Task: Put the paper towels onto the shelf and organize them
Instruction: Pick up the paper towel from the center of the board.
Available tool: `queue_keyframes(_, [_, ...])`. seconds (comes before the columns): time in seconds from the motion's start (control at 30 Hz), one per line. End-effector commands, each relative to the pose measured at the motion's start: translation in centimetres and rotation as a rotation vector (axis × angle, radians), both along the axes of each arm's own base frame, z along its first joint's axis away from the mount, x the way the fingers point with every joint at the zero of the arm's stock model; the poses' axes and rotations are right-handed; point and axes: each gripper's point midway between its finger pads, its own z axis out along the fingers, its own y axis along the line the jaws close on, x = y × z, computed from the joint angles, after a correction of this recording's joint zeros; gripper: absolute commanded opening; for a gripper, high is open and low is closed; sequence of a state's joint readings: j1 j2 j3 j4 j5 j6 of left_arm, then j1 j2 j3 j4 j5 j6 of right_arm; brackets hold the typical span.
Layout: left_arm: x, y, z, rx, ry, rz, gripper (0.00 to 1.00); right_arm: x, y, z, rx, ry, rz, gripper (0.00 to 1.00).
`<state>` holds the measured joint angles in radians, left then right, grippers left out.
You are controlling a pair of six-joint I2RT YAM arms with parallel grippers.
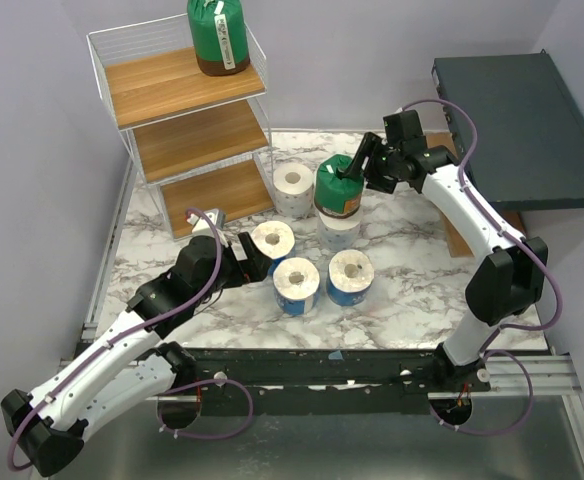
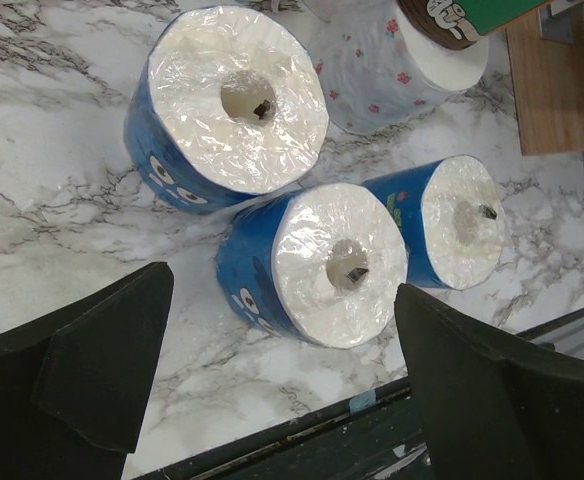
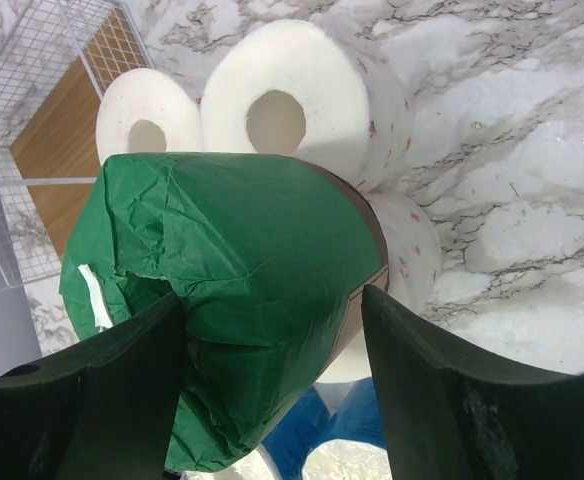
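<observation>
On the shelf (image 1: 162, 85) at 11 o'clock stands one green roll (image 1: 218, 35); six paper towels (image 1: 297, 285) remain on the desk (image 1: 412, 270), right hand (image 1: 352, 168) straddling the second green roll (image 1: 336, 190), grip unclear, left hand (image 1: 255, 255) wide.

L arm (image 1: 122, 340) low; L claw (image 1: 256, 256) wide open | R arm (image 1: 472, 215) extended; R claw (image 1: 350, 172) part open

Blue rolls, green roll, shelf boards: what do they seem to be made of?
The blue rolls: white paper in thin glossy plastic film, which shines and crinkles over the ends. The green roll: matte, creased wrap, probably paper. The shelf boards: brown, matte, with grain lines; wood or wood-look laminate.
</observation>
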<state>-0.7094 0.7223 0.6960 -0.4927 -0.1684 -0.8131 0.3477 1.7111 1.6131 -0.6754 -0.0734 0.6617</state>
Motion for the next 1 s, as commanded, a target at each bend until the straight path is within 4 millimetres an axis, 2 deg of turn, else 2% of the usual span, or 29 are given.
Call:
queue_keyframes(0.0, [0.0, -0.8, 0.3, -0.028, -0.009, -0.023, 0.98, -0.5, -0.2, -0.6, -0.039, 0.031, 0.025, 0.7])
queue_keyframes(0.2, [0.0, -0.8, 0.2, -0.029, -0.008, -0.024, 0.98, -0.5, 0.1, 0.0, -0.044, 0.021, 0.035, 0.74])
queue_keyframes(0.43, [0.0, -0.8, 0.0, -0.03, -0.002, -0.021, 0.98, -0.8, 0.7, -1.5, -0.062, 0.051, 0.052, 0.68])
queue_keyframes(0.73, [0.0, -0.9, -0.2, -0.031, 0.001, -0.025, 0.98, -0.9, 1.2, -2.8, -0.083, 0.08, 0.068, 0.66])
queue_keyframes(0.83, [0.0, -0.9, -0.3, -0.029, 0.003, -0.025, 0.98, -0.9, 1.2, -3.1, -0.087, 0.087, 0.069, 0.62])
queue_keyframes(0.97, [-0.1, -0.9, -0.3, -0.031, 0.002, -0.025, 0.98, -1.0, 1.4, -2.6, -0.083, 0.085, 0.069, 0.51])
